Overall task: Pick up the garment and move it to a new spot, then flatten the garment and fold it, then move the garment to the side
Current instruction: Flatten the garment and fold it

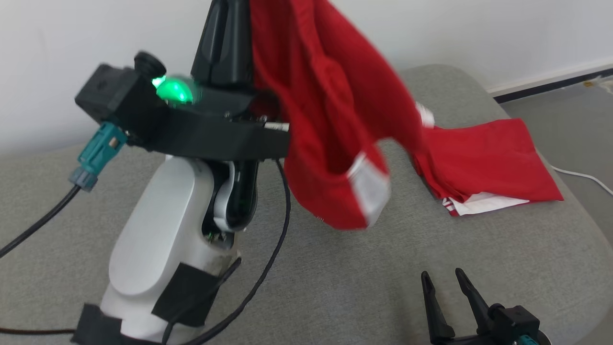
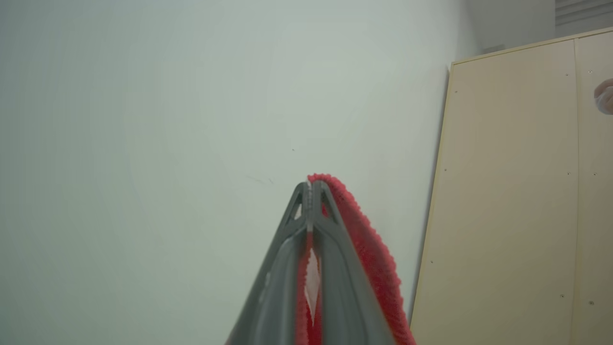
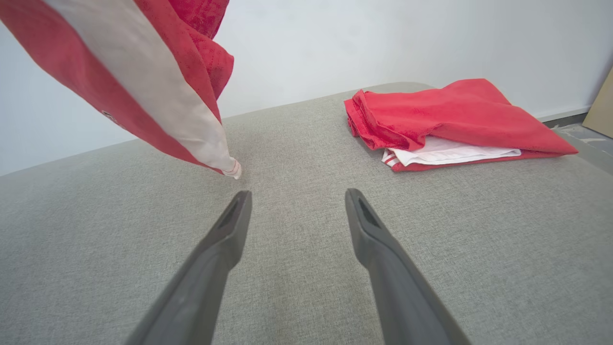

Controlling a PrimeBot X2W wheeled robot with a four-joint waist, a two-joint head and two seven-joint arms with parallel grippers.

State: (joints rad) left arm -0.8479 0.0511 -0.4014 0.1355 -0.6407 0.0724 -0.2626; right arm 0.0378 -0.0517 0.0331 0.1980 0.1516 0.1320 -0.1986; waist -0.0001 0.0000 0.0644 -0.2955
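Left fingers [image 2: 282, 268] clamped shut on a fold of the red garment [image 1: 330, 120], arm raised high so the cloth hangs off the grey counter [image 1: 364, 287]. Looks like the lift for carrying it to a new spot. White-trimmed hem [image 3: 158, 91] dangles low, can't tell if it touches the counter. Right fingers [image 3: 210, 268] spread wide and empty, low over the counter, probably placed to catch that hem. Far right, second red garment [image 3: 455, 115] lies folded, well apart.

garment [image 1: 330, 105] hangs over the cushion [image 1: 359, 287], left of a folded pile [image 1: 488, 158] lying on it
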